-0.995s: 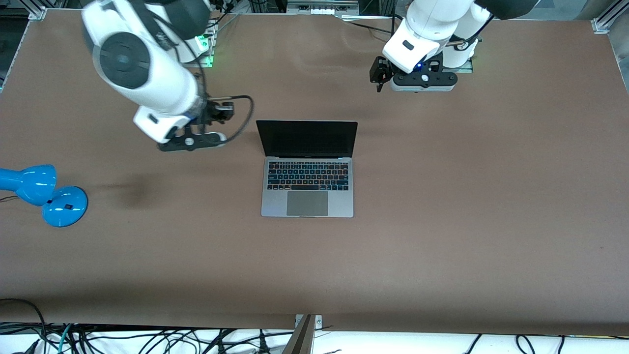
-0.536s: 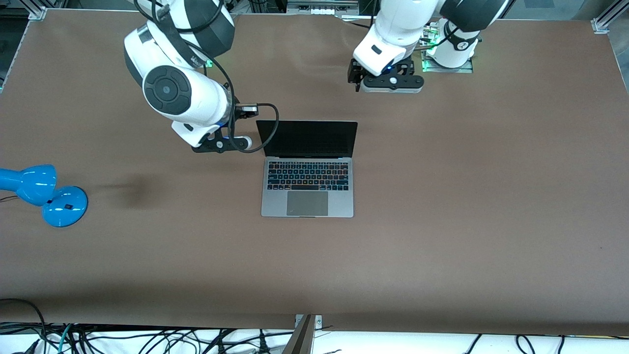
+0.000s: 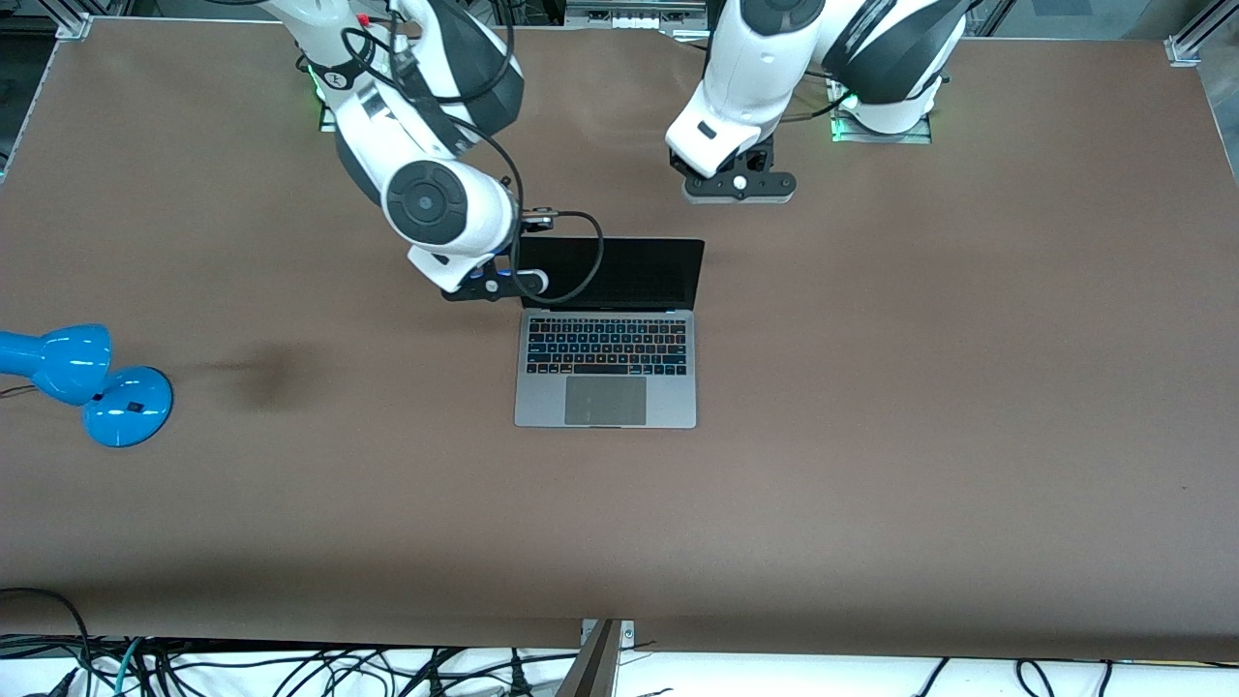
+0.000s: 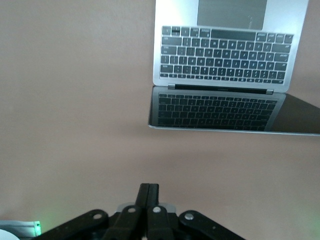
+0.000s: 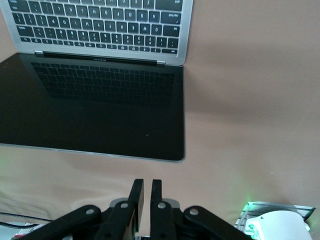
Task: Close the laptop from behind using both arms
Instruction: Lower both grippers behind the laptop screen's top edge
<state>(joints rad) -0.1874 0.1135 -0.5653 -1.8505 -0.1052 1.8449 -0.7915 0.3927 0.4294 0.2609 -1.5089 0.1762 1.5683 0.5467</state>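
The grey laptop [image 3: 605, 373] stands open in the middle of the table, its black screen [image 3: 619, 271] upright and facing the front camera. My right gripper [image 3: 494, 284] hangs over the screen's corner toward the right arm's end. In the right wrist view its fingers [image 5: 137, 192] are nearly shut on nothing, with the screen [image 5: 95, 110] below them. My left gripper [image 3: 739, 184] is over bare table between the lid and the left arm's base. Its fingers [image 4: 145, 192] are pressed together and hold nothing, and the laptop [image 4: 230, 55] shows farther off.
A blue desk lamp [image 3: 87, 382] lies at the right arm's end of the table. Loose cables [image 3: 290, 668] run along the edge nearest the front camera. The right arm's black cable [image 3: 581, 276] loops in front of the screen.
Both arms have swung in toward the laptop's lid. The right gripper came from beside the laptop to the screen's corner. The left gripper's fingers went from open to shut.
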